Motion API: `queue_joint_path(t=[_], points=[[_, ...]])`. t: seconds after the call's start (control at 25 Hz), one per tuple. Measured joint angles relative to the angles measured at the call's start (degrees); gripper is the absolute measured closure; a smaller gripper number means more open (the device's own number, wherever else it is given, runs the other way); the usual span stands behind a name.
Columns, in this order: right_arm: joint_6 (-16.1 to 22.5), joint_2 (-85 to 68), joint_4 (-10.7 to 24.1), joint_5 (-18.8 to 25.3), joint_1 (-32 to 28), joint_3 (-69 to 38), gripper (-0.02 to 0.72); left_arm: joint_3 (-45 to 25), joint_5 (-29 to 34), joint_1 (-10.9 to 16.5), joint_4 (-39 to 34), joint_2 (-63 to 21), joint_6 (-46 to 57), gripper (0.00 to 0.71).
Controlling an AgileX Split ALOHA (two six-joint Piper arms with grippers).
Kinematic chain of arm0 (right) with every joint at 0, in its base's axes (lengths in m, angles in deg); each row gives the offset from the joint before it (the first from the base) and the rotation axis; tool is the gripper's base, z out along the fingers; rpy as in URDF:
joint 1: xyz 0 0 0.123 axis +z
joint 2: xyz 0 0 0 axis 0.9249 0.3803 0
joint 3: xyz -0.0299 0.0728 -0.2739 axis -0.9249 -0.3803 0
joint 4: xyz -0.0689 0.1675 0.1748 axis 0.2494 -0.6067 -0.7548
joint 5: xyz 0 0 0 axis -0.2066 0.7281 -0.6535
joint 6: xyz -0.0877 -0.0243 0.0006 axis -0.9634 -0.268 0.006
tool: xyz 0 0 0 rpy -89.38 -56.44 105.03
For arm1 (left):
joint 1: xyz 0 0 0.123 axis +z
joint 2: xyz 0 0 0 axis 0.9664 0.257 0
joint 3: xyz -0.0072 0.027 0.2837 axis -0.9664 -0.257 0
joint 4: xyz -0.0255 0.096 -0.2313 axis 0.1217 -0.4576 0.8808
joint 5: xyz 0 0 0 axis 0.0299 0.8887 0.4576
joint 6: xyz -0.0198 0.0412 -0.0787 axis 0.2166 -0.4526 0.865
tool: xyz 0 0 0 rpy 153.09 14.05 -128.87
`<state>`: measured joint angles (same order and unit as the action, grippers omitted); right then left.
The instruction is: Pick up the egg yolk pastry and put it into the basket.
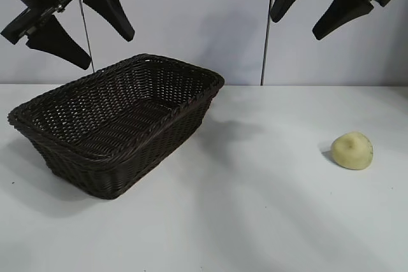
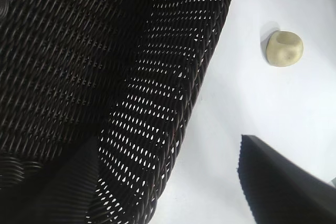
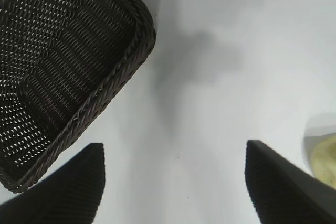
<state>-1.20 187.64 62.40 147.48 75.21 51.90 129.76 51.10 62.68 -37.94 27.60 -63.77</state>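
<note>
The egg yolk pastry (image 1: 352,150), a small pale yellow dome, lies on the white table at the right. It also shows in the left wrist view (image 2: 284,48) and at the edge of the right wrist view (image 3: 324,160). The dark brown wicker basket (image 1: 67,133) stands empty at the left, and shows in both wrist views (image 2: 173,103) (image 3: 118,85). My left gripper (image 1: 102,44) hangs open high above the basket's left part. My right gripper (image 1: 296,25) hangs open high above the table, up and to the left of the pastry. Both are empty.
The white table (image 1: 255,208) runs to a pale wall behind. A thin vertical pole (image 1: 264,42) stands at the back, right of the basket. Nothing else lies on the table.
</note>
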Motion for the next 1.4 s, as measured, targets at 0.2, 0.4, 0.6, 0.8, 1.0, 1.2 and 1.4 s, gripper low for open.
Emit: queue_joint_path(t=[0.2,0.4,0.6,0.8,1.0,1.2,1.4], points=[[0.0,0.0,0.0,0.0,0.0,0.0,0.166,0.0,0.0,0.0,0.0,0.0,0.0,0.170],[0.0,0.0,0.0,0.0,0.0,0.0,0.166,0.0,-0.1,0.0,0.0,0.0,0.0,0.170],[0.0,0.0,0.0,0.3,0.0,0.0,0.166,0.0,-1.5,0.0,0.0,0.0,0.0,0.170],[0.0,0.0,0.4,0.4,0.0,0.0,0.166,0.0,-3.9,0.0,0.7,0.0,0.0,0.170],[0.0,0.0,1.2,0.5,0.0,0.0,0.166,0.0,-3.0,0.0,-0.1,-0.4,3.9,0.170],[0.0,0.0,1.2,0.5,0.0,0.0,0.166,-0.7,-1.9,0.0,-5.6,-3.0,13.7,0.170],[0.0,0.0,1.2,0.7,0.0,0.0,0.166,-6.3,-1.1,0.0,-9.2,-6.2,20.6,0.170]])
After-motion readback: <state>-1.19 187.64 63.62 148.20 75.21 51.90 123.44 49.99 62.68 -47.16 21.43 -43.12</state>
